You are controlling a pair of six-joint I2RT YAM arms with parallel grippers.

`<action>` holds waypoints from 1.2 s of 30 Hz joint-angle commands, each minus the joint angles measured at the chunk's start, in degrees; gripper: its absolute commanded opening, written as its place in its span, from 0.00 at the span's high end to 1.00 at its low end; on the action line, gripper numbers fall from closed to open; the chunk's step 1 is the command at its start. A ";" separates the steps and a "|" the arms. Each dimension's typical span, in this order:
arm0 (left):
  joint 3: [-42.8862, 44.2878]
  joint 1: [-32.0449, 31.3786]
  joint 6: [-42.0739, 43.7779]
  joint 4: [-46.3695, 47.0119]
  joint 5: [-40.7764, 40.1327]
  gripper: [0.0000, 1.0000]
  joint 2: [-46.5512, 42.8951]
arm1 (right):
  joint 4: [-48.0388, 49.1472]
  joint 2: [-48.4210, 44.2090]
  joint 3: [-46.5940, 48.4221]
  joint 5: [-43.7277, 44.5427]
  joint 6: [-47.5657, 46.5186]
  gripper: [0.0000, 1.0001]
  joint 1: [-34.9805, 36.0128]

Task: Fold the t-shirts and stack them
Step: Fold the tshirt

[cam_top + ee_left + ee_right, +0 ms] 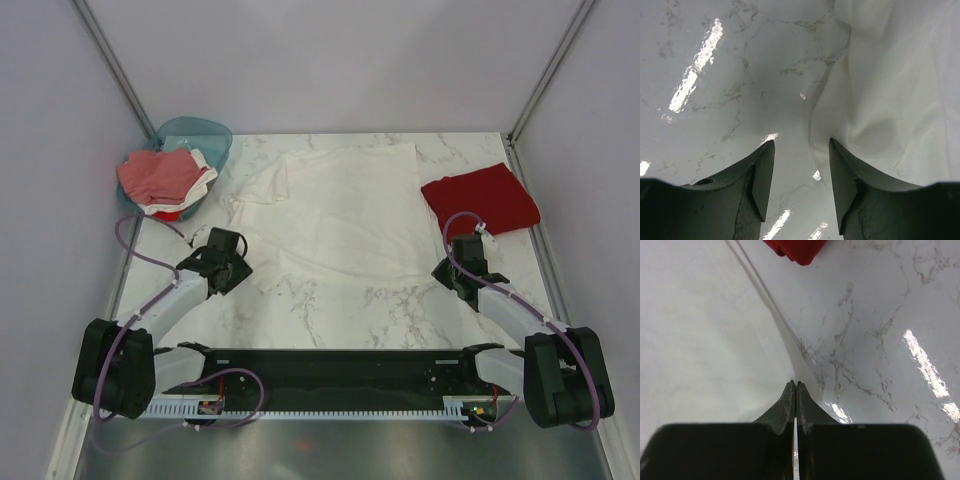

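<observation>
top view: shows a large white cotton t-shirt [340,215] spread flat mid-way across the white marble tabletop [400,305], not yet folded. finds a solid dark red folded t-shirt [480,198] at the right rear, just beside the white one. records pinkish-red and white tees [160,175] heaped in a teal translucent plastic basket [200,126] at the left rear. places the left gripper [232,262] at the near-left corner of the spread shirt and the right gripper [452,268] just off its near-right corner.

left wrist view: shows the left gripper [801,145] part-way open, with nothing clamped. notes the hem of the white t-shirt [890,90] running under the gap, close to the right finger. judges a thin or missed bite likely if closed from here, so the corner could slip out on lifting. also risks scraping the tabletop [715,100] if lowered too far.

right wrist view: shows the right gripper [795,385] closed tight, tips at the very edge of the white t-shirt [705,340]. cannot tell whether any cloth is pinched. judges that a fold with only one corner secured could drag the shirt askew, bunch it, or push it against the dark red t-shirt [797,250] nearby.
</observation>
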 commanded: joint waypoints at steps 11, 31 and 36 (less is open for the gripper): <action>5.94 0.19 -1.41 4.97 2.43 0.69 12.26 | 0.24 -0.65 0.46 1.03 0.10 1.00 0.14; 6.20 -0.16 -9.23 -14.35 -5.22 0.98 0.42 | 0.06 -0.48 0.55 0.94 0.01 1.00 0.14; 7.70 -1.47 -13.09 -22.79 -6.70 0.98 -6.44 | 0.06 -0.48 0.55 1.03 0.09 1.00 0.14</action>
